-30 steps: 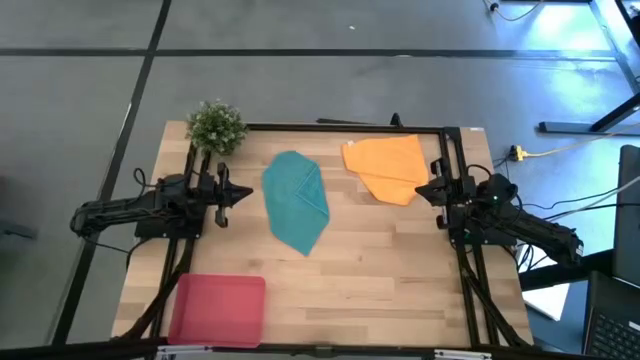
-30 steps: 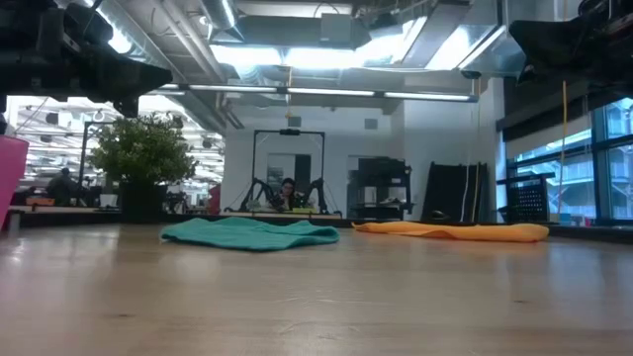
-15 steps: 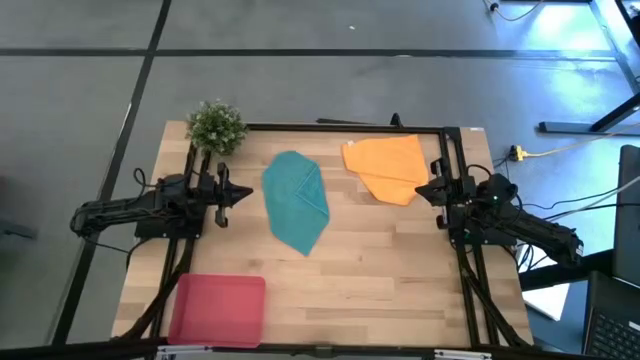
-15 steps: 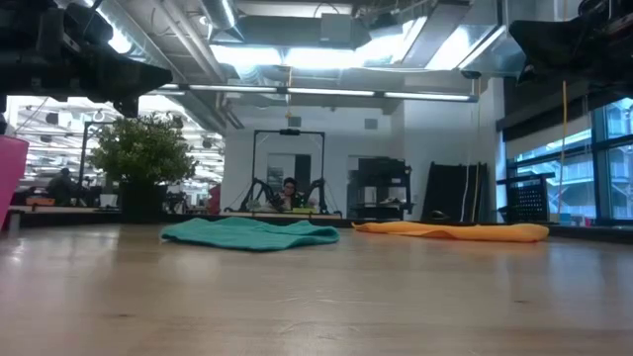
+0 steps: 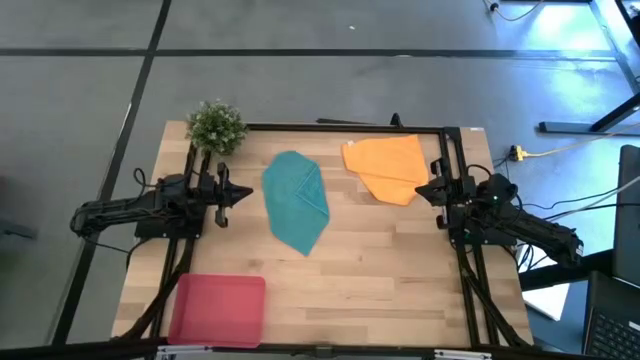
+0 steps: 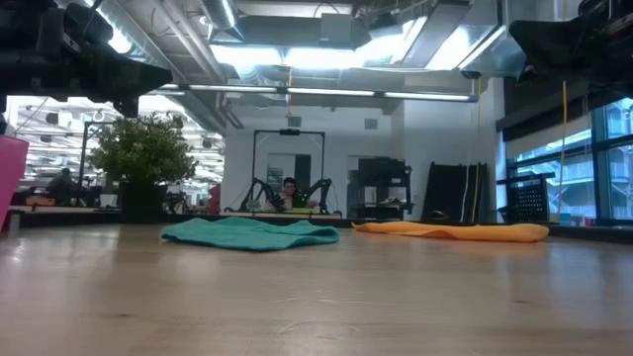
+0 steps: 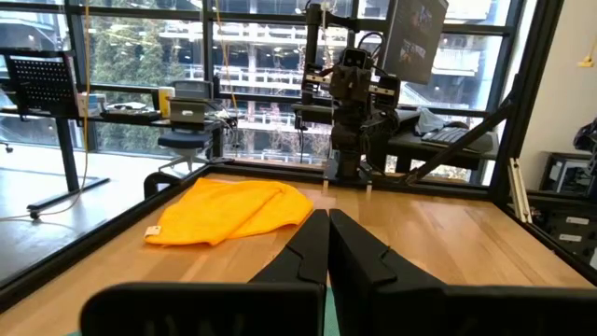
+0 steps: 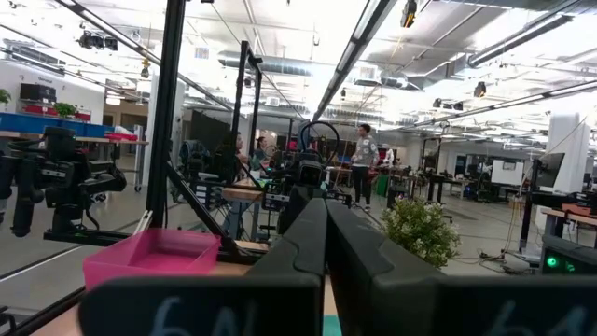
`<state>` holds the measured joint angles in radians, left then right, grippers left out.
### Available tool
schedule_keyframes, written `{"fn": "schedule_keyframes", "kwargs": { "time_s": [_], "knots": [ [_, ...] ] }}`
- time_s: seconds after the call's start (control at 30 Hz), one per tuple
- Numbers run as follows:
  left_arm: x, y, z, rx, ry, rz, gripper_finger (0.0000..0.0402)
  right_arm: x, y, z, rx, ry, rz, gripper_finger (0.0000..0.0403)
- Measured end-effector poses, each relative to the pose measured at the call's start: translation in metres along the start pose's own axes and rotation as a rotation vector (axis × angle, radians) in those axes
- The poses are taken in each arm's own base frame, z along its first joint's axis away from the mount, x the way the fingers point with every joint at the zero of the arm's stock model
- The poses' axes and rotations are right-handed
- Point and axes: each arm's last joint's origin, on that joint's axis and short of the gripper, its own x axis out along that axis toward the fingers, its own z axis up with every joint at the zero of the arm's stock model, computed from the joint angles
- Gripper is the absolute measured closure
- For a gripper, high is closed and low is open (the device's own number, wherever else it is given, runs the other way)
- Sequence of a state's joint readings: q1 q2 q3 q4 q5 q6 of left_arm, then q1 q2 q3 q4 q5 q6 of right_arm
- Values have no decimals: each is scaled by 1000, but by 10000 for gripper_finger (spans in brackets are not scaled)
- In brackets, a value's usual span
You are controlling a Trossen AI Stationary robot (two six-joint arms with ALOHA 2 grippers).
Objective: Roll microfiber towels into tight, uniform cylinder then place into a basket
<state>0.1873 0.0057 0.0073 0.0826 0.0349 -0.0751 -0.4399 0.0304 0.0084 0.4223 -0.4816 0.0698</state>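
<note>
The desk [image 5: 400,270] is carrying everything, and nothing looks started. The basket [image 5: 218,310] is sitting empty at the near left corner. The teal towel [image 5: 296,200] is lying flat and loosely folded mid-desk; the orange towel [image 5: 388,167] is lying flat toward the far right. Both are waiting to be rolled and placed. The left gripper [image 5: 243,194] and right gripper [image 5: 420,192] are hovering at the sides, jaws pressed together, holding nothing.
</note>
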Motion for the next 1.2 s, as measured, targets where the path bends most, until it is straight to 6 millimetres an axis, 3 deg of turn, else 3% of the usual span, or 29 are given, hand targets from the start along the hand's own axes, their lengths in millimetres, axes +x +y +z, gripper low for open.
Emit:
{"fn": "schedule_keyframes", "kwargs": {
  "time_s": [0.6, 0.83, 0.97, 1.2],
  "knots": [
    [0, 0, 0, 0, 0, 0, 401, 0, 0, -1, 86, 6, -10, 392],
    [0, 0, 0, -1, 0, 0, 401, 0, -1, -10, 81, 93, -25, 392],
    [0, 0, 0, -114, 1, -15, 401, -1, -1, -11, 78, 106, -26, 392],
    [0, -1, 7, -125, -69, -18, 401, 0, -1, -11, 79, 101, -26, 392]
  ]
}}
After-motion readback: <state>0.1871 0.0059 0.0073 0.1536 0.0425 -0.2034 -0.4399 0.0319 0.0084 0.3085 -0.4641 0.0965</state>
